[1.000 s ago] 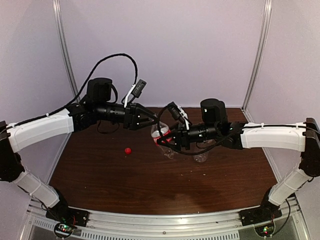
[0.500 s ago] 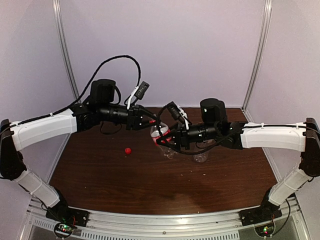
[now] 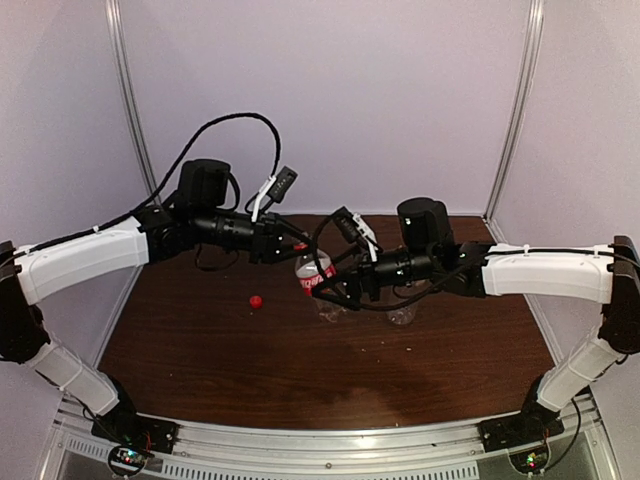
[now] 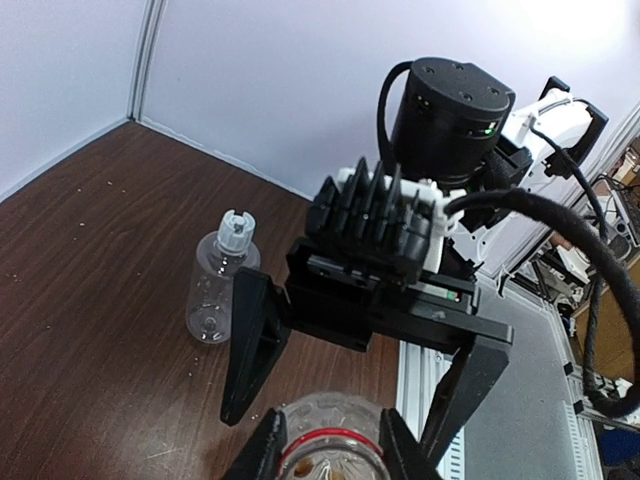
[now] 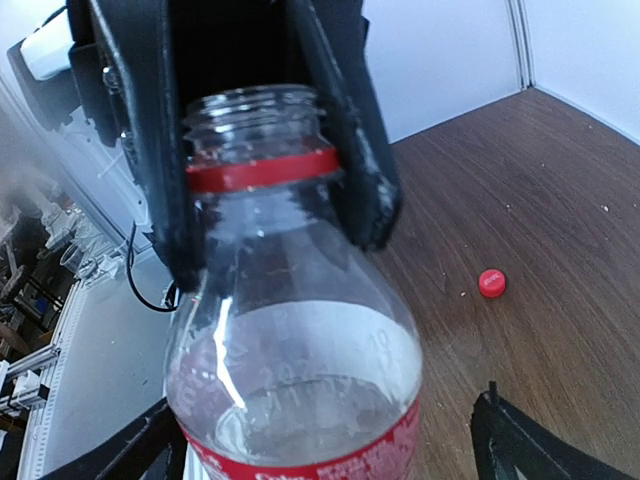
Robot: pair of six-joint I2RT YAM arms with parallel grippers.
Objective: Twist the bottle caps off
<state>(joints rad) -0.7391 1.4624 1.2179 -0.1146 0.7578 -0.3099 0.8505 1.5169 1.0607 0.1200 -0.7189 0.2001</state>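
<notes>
Right now the left gripper has its two fingers pinched tight on the neck of the slim bottle, just at the red ring under the threads. The bottle's mouth is open, with nothing screwed on it. It stands roughly upright between the two arms, over the middle of the brown table, though from the overhead camera I cannot tell whether its base touches the wood.

The right gripper comes in from the other side, lower down, level with the red label. Its fingers are spread wide, one on each side of the bottle's body, and the one on the cap's side stands plainly clear of the plastic (the other is close to the wall, but I see no squeeze). So it has hold of nothing.

The red cap lies flat on the table by itself, well off to the left arm's side of the bottle and apart from both grippers.

The wider bottle stands upright on the table below the right arm, well away from the back wall, with its white cap on. From overhead it is mostly hidden under the right forearm. Neither gripper touches it.
</notes>
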